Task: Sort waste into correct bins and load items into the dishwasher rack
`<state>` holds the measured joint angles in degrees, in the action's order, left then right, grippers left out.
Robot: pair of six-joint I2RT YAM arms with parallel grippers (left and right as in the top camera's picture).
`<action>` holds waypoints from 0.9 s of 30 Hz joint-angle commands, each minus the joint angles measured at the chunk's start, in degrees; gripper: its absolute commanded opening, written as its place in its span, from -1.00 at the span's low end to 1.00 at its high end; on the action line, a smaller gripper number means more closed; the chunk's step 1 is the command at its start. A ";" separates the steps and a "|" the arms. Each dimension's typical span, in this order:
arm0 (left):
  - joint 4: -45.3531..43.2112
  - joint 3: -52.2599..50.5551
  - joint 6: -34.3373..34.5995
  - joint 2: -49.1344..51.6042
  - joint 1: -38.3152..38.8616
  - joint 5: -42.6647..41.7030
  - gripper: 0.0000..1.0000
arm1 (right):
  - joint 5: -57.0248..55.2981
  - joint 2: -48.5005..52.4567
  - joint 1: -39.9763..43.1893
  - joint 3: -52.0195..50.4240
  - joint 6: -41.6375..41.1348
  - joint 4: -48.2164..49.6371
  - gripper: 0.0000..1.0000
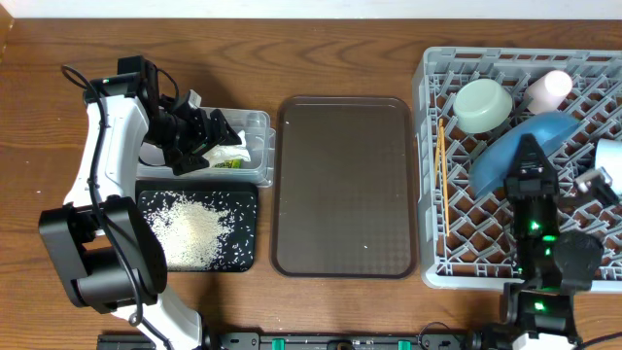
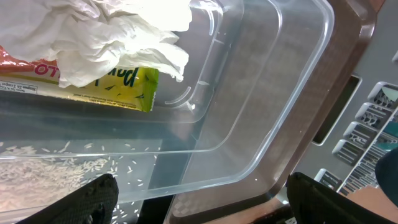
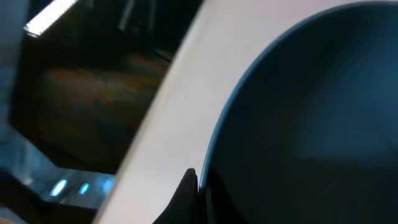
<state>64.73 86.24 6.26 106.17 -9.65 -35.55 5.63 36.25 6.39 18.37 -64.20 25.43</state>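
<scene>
Hovering wide-open left hand (image 1: 204, 146) over crumpled tissue (image 2: 112, 37) (atop yellow-green wrapper (image 2: 127, 90)), right hand (image 1: 530, 156) closed at blue plate-bowl (image 1: 562, 131)

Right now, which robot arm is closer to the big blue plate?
Right. The right pincer, shut, sits at the rim of the blue plate in the rack. The left pincer hangs open over the clear tub, far across the table.

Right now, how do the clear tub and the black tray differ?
The tub is clear with tall walls; the black tray is opaque and shallow. The tub holds a tissue and a wrapper; the black tray holds rice. The tub lies farther from the robot, the black tray nearer. Both are rectangular, of similar footprint, side by side left of the brown tray.
</scene>
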 commanded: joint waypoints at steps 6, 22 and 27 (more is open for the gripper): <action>0.55 1.05 0.70 -0.74 -0.15 0.70 0.79 | 1.73 -0.66 2.97 -6.73 -3.41 6.10 -0.99; 0.55 1.05 0.70 -0.72 -0.15 0.70 0.79 | 7.85 -0.61 4.46 -9.92 -3.06 12.04 -0.91; 0.55 1.05 0.70 -0.74 -0.15 0.70 0.79 | 9.90 -0.63 4.46 -9.90 -3.63 12.09 -0.85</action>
<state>64.73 86.24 6.26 106.17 -9.65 -35.57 13.13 35.62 10.63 8.91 -67.11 37.52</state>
